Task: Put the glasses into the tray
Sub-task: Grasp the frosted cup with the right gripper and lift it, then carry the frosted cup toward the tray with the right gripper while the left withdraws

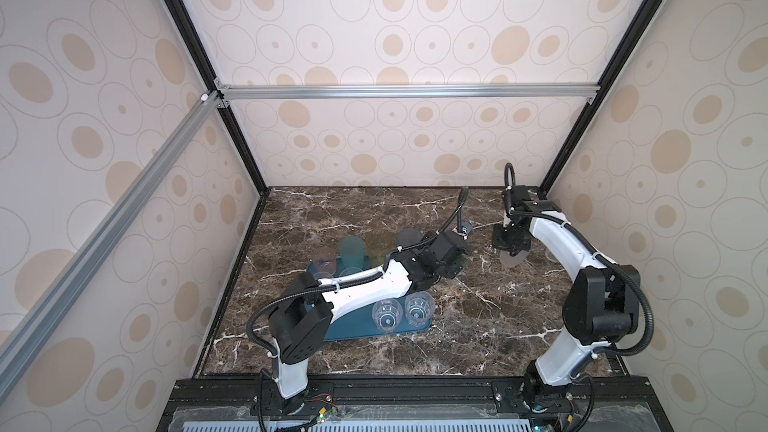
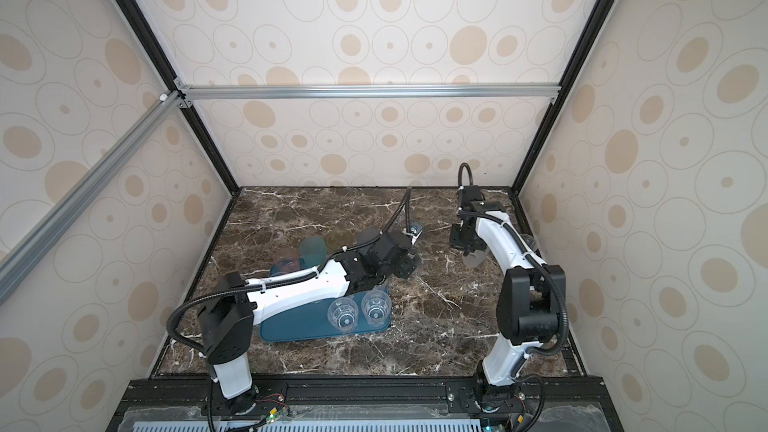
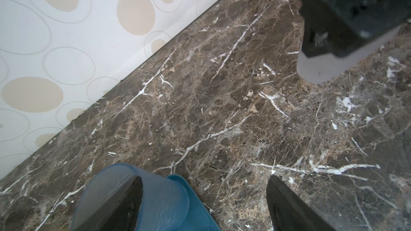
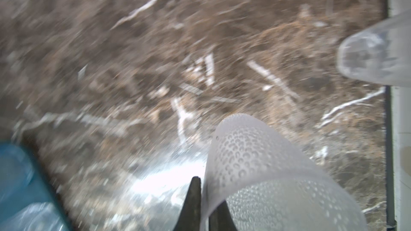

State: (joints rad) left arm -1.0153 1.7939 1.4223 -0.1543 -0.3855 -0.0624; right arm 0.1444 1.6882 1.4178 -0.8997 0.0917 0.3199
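Closest to the right wrist lens, the right gripper (image 4: 205, 194) is clenched on a frosted glass (image 4: 255, 163), pale grey with a dimpled skin, its wall pinched between the two fingers. That view is smeared, so I cannot tell whether the glass touches the marble table (image 1: 457, 317). In both top views it sits under the gripper, well to the right of the tray (image 1: 353, 332).

On the table's left half lies the tray, teal-blue with a low rim. The left arm crosses its middle and hides much of its floor. At its near end two clear faceted glasses (image 1: 387, 317) (image 1: 419, 309) stand upright side by side.

At its far end is a row of taller tinted ones: a pink glass (image 1: 324, 263), a teal-green glass (image 1: 351, 249), a yellow glass (image 1: 379, 243) and a grey-blue glass (image 3: 160, 196). They are faint against the marble, and only the grey-blue one clearly stands at the tray's corner.

The left gripper (image 3: 205, 177) is released, fingers wide apart. One finger shows dark at the grey-blue glass; contact is unclear.

Another clear glass (image 4: 373, 56) stands by the right wall, cut off by the frame.
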